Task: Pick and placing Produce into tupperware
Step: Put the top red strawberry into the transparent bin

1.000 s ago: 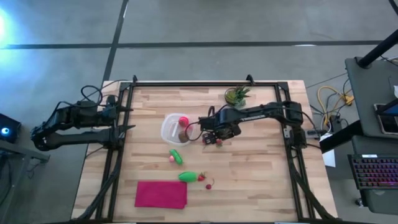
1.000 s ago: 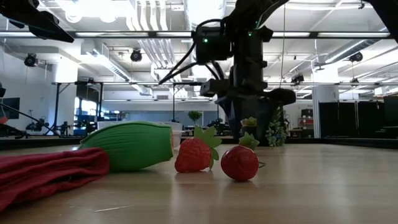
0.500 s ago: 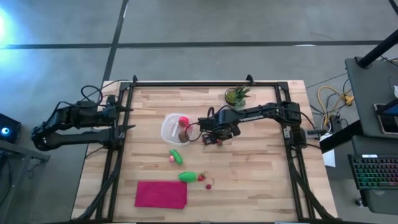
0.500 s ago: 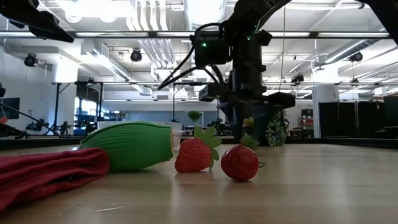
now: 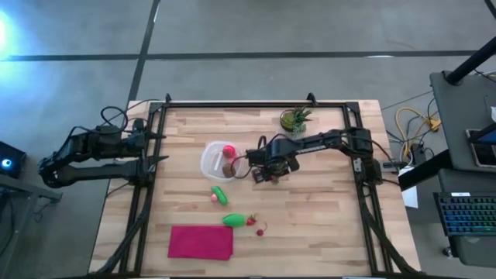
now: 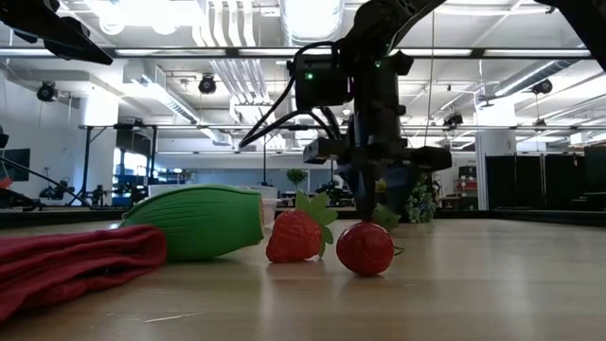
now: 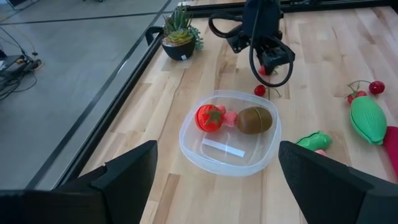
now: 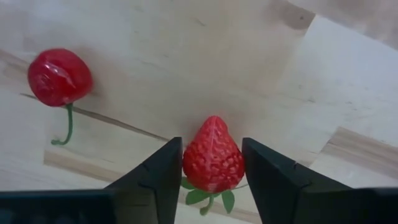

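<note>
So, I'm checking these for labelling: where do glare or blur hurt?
High view: blue flare at the left edge, table evenly lit. Low view: bright ceiling lights silhouette the right gripper. Right wrist view: strawberry sharp, cherry slightly soft.

We see the small clear plastic tupperware [image 5: 218, 161] near the table's middle, with a red tomato-like ball [image 7: 211, 118] and a brown kiwi-like lump [image 7: 254, 120] inside it. Just right of it sits the right gripper [image 8: 211, 186], a red toy strawberry [image 8: 212, 155] between its fingers, seemingly touching them. A red cherry [image 8: 60, 76] lies beside it. The left gripper [image 7: 214, 186] waits at the table's left edge.
</note>
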